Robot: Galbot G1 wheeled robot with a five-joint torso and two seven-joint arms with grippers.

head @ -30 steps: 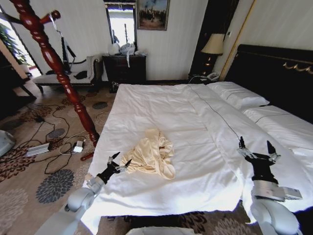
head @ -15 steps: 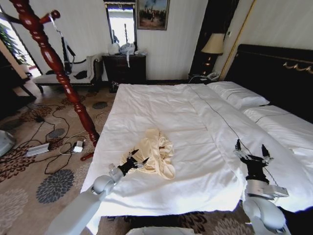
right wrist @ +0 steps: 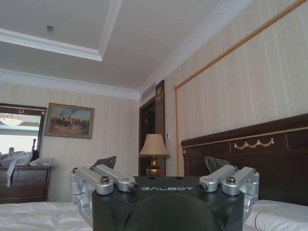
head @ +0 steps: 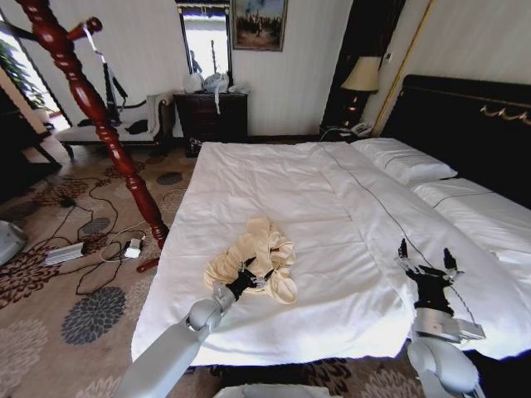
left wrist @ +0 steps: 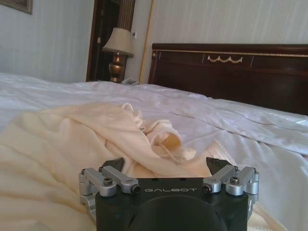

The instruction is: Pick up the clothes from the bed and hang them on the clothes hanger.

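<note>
Head view: my left gripper (head: 247, 279) has travelled in from the bed's near-left edge over the last second and now sits on the cream shirt (head: 253, 257), its fingers spread and pressed into the folds at the heap's 6 o'clock side. Nothing is pinched yet, so I judge the pick is only at the point of contact: the fabric lies bunched and flat on the bed (head: 332, 215), not lifted. My right gripper (head: 424, 259) waits at about 4 o'clock from the shirt, well apart from it, fingers released and pointing up; it has come down a little. The white sheets are lightly wrinkled, with a long dark line running alongside the pillows (head: 402, 159). At 10 o'clock a turned red-brown wooden post (head: 91, 108) rises from the patterned carpet, cables and a power strip lying near its foot. A dark dresser (head: 212, 114), a framed painting and a lamp stand along the far wall.

Left wrist view: my left gripper (left wrist: 167, 166) is open, both dark tips resting low on the cream fabric (left wrist: 72, 139), which rumples up ahead of them. Beyond lie white sheets and the dark headboard (left wrist: 231, 72) with gold trim.

Right wrist view: my right gripper (right wrist: 161, 164) stands open on empty air, facing the lamp (right wrist: 154, 153), the headboard and the striped wall.
</note>
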